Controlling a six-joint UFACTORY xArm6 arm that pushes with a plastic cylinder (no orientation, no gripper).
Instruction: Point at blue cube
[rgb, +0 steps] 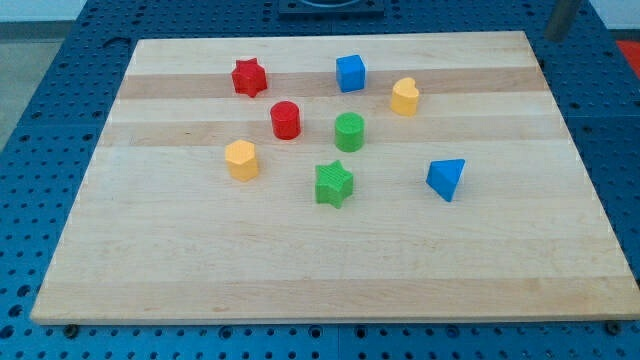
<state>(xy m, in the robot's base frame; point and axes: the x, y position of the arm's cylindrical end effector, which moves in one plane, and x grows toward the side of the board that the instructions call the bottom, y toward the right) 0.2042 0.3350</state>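
Sitting on a blue perforated table (40, 90), a pale wooden board (330, 270) is filling most of the frame, and eight small blocks are lying scattered over its upper half. Going from the left: a yellow hexagonal block (241, 159) is resting at the centre-left of the board, furthest to the view's left. Up and slightly right of it, a red star (249, 77) is sitting near the upper edge of the board. Just below and right of that star, a red cylinder (285, 119) is standing upright, apart from its neighbours.

Further right, a green star (334, 184) is lying lowest of the middle group, and directly above it a green cylinder (349, 131) is standing, with a clear gap between the two. Above that cylinder, in the upper centre of the frame, the blue cube (350, 73) is sitting near the board's top edge, touching nothing; the red star is off to its left and a yellow heart-shaped block (404, 96) is lying a little below it to the right. Furthest right, a blue triangular block (446, 178) is resting at mid-height, well apart from the rest.

My tip is not showing anywhere over the board, but just off its upper right corner, away from all the blocks. A dark object (561, 18) is poking into the upper right corner of the frame; it is my tip.
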